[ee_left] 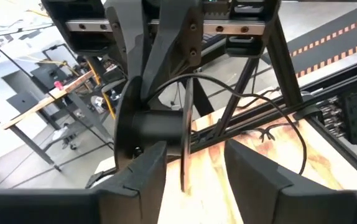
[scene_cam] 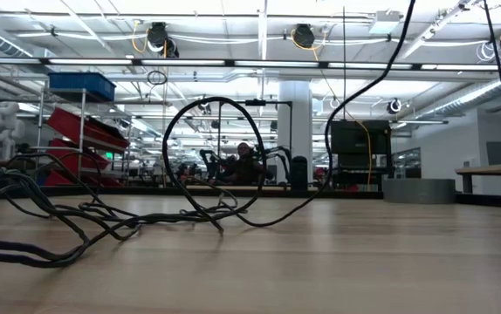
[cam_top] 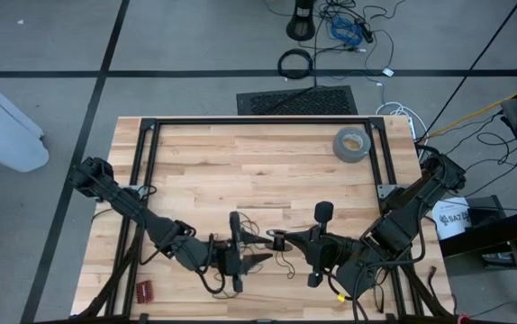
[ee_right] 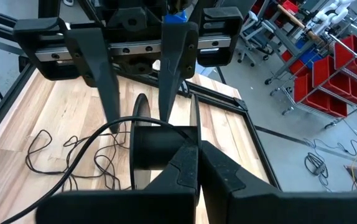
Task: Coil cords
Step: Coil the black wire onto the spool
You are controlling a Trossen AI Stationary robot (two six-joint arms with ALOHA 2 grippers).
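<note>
The cord is a thin black wire. It lies in loose loops on the wood (ee_right: pixel 73 158), and one strand climbs over a black spool (ee_right: pixel 160 146). In the low view its loops sprawl on the tabletop (scene_cam: pixel 102 218). My right gripper (ee_right: pixel 198 155) is shut on the spool, above the table's near middle (cam_top: pixel 285 241). My left gripper (ee_left: pixel 194 155) faces it from the table's left and is open. Its fingers (ee_right: pixel 104 87) stand on either side of the spool's near flange (ee_right: pixel 139 109) and touch nothing that I can see. My right gripper pinches the rim of the spool's far flange (ee_right: pixel 194 130) between its two shut fingers. It comes from the table's right, slanting a little downward. The spool hangs clear of the table with its axle level, and the wire strand (ee_right: pixel 113 127) lies over its hub.
A grey tape roll (cam_top: pixel 353 144) lies at the far right of the table. A small red object (cam_top: pixel 143 290) sits near the front left corner. A black frame rail (cam_top: pixel 258 121) runs around the table's far part and sides.
</note>
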